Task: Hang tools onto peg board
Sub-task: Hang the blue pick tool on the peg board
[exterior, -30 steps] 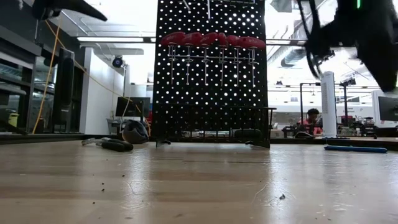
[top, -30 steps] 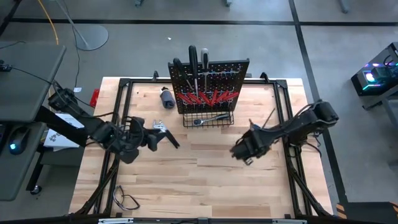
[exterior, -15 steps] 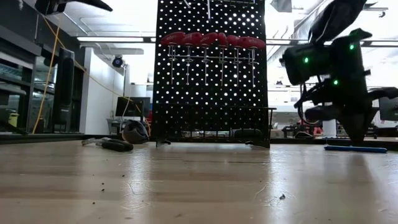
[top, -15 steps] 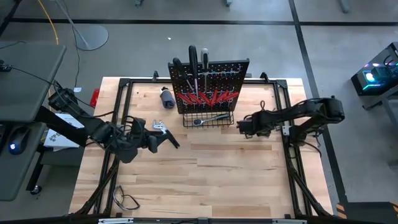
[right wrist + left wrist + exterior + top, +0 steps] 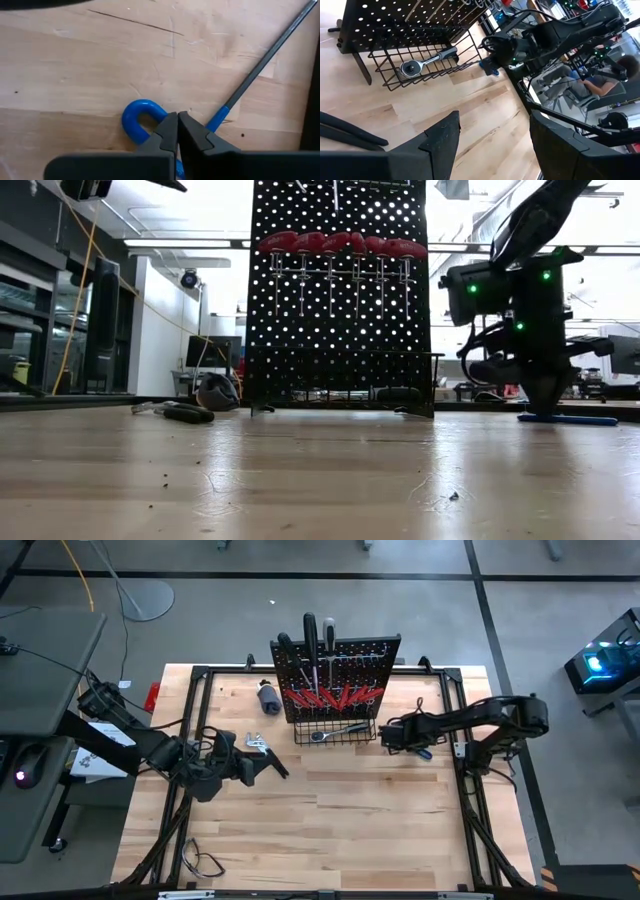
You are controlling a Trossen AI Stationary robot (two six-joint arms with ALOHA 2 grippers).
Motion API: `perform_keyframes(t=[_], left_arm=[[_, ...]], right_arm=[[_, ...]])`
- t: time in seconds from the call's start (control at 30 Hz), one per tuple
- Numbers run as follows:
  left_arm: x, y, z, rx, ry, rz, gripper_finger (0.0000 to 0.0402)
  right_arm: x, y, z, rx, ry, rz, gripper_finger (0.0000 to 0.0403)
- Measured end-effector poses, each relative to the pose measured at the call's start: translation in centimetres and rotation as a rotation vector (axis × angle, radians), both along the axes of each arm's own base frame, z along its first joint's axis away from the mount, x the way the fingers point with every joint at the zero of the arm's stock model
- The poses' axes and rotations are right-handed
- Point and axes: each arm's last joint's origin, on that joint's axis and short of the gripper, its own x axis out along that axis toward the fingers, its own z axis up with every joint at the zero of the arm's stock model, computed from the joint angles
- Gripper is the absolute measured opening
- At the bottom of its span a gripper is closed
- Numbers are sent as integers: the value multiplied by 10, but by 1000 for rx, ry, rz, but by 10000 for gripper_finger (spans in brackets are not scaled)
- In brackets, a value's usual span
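You've got the peg board (image 5: 340, 295) upright mid-worktop, red-handled screwdrivers (image 5: 340, 246) hanging in a row below other tools. Right gripper (image 5: 545, 405) is down at the blue-handled tool (image 5: 567, 419) lying right of the board. Black-handled tool (image 5: 186, 413) lies left.

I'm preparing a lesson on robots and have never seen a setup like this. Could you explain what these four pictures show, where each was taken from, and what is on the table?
It is a wooden table with two dark robot arms. One picture looks straight down, one looks level across the tabletop, and two come from cameras on the arms' wrists. At the back stands the peg board, a black holed panel with red-handled screwdrivers hanging on it and a ratchet in its wire basket. The right gripper is shut, its tips down at the blue-handled tool lying on the table; whether it grips it is unclear. The left gripper waits open on the left side, near some loose tools.
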Motion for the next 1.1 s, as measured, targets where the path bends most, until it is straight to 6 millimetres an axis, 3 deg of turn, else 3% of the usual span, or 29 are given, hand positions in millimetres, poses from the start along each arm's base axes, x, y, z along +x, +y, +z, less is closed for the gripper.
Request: perform_keyframes(t=[0.17, 0.33, 0.63, 0.8, 0.93, 1.0, 1.1], left_arm=[[0, 0, 0, 28, 15, -17, 220], [0, -1, -1, 56, 44, -62, 220], [0, -2, -1, 124, 89, -123, 220], [0, -2, -1, 182, 123, -177, 220], [0, -2, -1, 241, 146, -205, 220], [0, -2, -1, 273, 159, -221, 220], [1, -3, -2, 305, 175, -236, 220]], right_arm=[[3, 12, -8, -2, 29, 8, 0], [14, 44, -4, 39, -78, -60, 0], [51, 120, 0, 212, -543, -310, 0], [92, 145, -10, 265, -781, -373, 0], [143, 152, -12, 289, -935, -292, 0], [168, 156, -3, 313, -997, -183, 0], [188, 162, 20, 291, -1041, -37, 0]])
